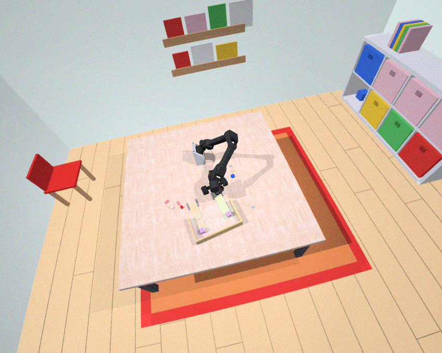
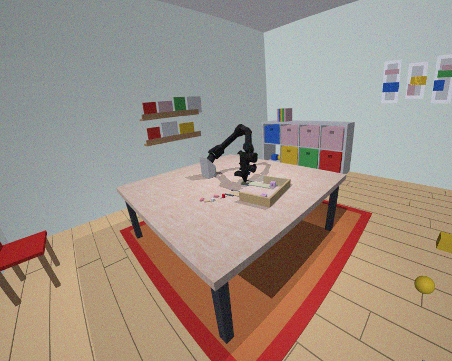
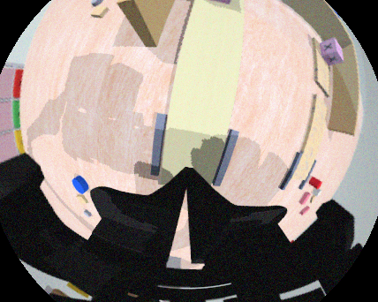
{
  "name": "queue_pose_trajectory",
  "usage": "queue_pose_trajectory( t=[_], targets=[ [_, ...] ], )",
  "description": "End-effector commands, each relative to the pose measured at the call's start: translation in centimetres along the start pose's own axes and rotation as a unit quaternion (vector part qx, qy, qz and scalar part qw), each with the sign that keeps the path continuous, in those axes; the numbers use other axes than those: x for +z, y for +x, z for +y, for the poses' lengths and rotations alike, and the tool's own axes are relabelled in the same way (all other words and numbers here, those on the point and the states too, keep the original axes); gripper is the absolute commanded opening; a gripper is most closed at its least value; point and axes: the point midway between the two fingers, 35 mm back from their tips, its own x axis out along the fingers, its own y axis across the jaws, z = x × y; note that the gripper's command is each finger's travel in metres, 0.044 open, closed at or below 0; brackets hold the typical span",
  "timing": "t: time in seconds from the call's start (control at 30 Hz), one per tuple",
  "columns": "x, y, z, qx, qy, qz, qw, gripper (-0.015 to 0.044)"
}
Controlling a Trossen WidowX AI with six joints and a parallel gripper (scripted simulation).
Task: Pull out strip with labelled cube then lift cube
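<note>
A pale yellow-green strip [image 1: 222,206] [image 2: 259,184] [image 3: 208,66] runs unbroken into the tray. A purple cube [image 1: 228,213] [image 2: 272,184] [image 3: 224,1] sits at its far end; its marking is not readable. A cream strip lies in two pieces, a near piece [image 1: 194,211] [image 3: 313,128] and a far piece [image 1: 201,222] [image 3: 321,66], with a gap between. Another purple cube [image 1: 202,230] [image 2: 264,194] [image 3: 331,51], with dark X marks, is by the far piece. My gripper [image 1: 215,194] [image 2: 245,181] [image 3: 188,171] is shut on the near end of the unbroken strip, drawing it out.
The tray's low wooden walls [image 1: 219,233] [image 2: 255,198] [image 3: 344,88] surround the far ends of the strips. Grey-blue rails [image 3: 159,143] [image 3: 226,157] flank the unbroken strip's near end. A blue piece [image 1: 232,175] [image 3: 80,184] and a red piece [image 1: 181,207] [image 2: 223,196] [image 3: 315,182] lie with other small bits on the table.
</note>
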Motion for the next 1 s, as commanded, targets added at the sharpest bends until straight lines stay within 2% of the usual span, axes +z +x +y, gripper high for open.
queue_pose_trajectory(
  t=[0.0,0.97],
  targets=[
    [-1.0,0.3,0.1,0.001,0.001,0.007,1.000,0.0000],
    [-5.6,0.3,0.2,0.001,0.002,0.008,1.000,0.0000]
  ],
)
